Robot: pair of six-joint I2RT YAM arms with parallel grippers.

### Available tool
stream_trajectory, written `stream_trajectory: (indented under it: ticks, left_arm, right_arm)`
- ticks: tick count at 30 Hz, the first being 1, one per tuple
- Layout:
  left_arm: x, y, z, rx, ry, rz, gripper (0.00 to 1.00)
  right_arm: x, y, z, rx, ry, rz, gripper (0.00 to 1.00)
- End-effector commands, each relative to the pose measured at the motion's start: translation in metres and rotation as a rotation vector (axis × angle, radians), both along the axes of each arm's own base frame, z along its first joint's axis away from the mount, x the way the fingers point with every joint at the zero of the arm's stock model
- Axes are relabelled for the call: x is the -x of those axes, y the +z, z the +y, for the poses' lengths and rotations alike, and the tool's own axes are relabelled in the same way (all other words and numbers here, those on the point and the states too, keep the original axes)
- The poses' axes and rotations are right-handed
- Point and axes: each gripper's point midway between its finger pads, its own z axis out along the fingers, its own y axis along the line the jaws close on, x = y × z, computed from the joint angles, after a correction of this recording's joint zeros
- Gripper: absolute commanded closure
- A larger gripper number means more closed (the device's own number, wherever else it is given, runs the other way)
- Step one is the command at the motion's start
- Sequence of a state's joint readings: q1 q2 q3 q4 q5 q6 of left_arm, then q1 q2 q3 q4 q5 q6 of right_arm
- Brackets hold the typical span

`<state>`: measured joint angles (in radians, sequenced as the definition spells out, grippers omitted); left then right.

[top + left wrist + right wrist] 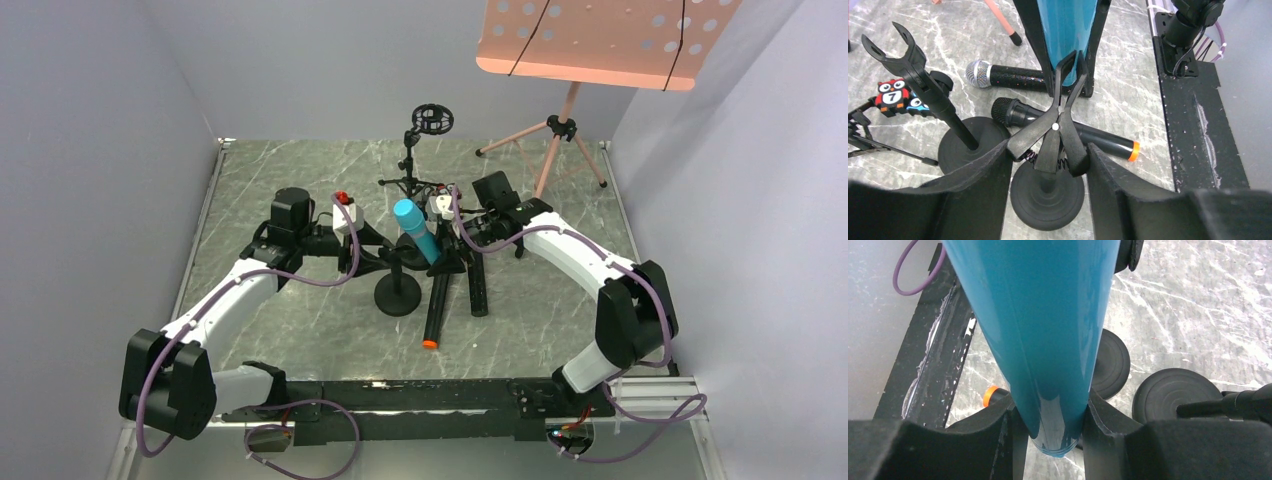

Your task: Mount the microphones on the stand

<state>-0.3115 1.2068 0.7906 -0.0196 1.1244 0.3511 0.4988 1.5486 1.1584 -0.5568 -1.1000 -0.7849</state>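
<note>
My right gripper (452,243) (1050,420) is shut on the tail end of the light blue microphone (415,230) (1038,330), holding it tilted over a round-based stand (398,295). The stand's spring clip (1055,127) has its prongs near the blue body (1068,30). My left gripper (372,255) (1048,160) is partly open around the clip's two handles. On the table lie the black microphone with an orange end (434,312) (1098,137) and the black one with a silver mesh head (1003,76).
A second round-based stand (923,85) with an empty clip stands just behind the first. A tripod stand with a ring mount (430,118) is behind. A pink music stand (600,40) is at the back right. An owl toy (893,95) lies nearby.
</note>
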Motion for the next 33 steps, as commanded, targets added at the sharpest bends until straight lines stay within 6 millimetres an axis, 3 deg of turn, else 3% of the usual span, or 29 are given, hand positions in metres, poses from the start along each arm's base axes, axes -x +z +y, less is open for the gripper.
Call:
stream_trajectory:
  ticks: [1, 3, 5, 9, 16, 19, 21, 29, 33]
  left_arm:
    - [0.001, 0.015, -0.003, 0.025, -0.026, -0.075, 0.32]
    - [-0.001, 0.016, -0.003, 0.028, -0.021, -0.085, 0.15]
    - [-0.003, 0.019, -0.003, 0.035, -0.011, -0.106, 0.05]
    - [-0.005, 0.023, -0.004, 0.040, -0.022, -0.122, 0.02]
    - [-0.004, 0.017, -0.008, 0.018, -0.084, -0.054, 0.20]
    - [-0.005, 0.016, -0.008, 0.010, -0.084, -0.037, 0.45]
    - [-0.004, 0.016, -0.008, 0.006, -0.090, -0.028, 0.52]
    - [-0.002, 0.012, -0.005, -0.008, -0.073, -0.037, 0.60]
    - [-0.001, 0.012, -0.005, -0.011, -0.074, -0.036, 0.71]
  right_arm:
    - [-0.008, 0.017, 0.006, -0.041, 0.023, -0.070, 0.96]
    - [-0.008, 0.017, 0.005, -0.041, 0.022, -0.074, 0.96]
    - [-0.007, 0.015, 0.005, -0.039, 0.021, -0.071, 0.96]
    - [-0.007, 0.014, 0.005, -0.036, 0.022, -0.068, 0.96]
    - [-0.007, 0.015, 0.005, -0.037, 0.022, -0.070, 0.96]
    - [-0.007, 0.015, 0.005, -0.036, 0.022, -0.072, 0.96]
    - [-0.008, 0.015, 0.005, -0.035, 0.022, -0.073, 0.96]
    - [-0.011, 0.018, 0.006, -0.037, 0.023, -0.078, 0.96]
    - [-0.013, 0.016, 0.009, -0.023, 0.028, -0.088, 0.96]
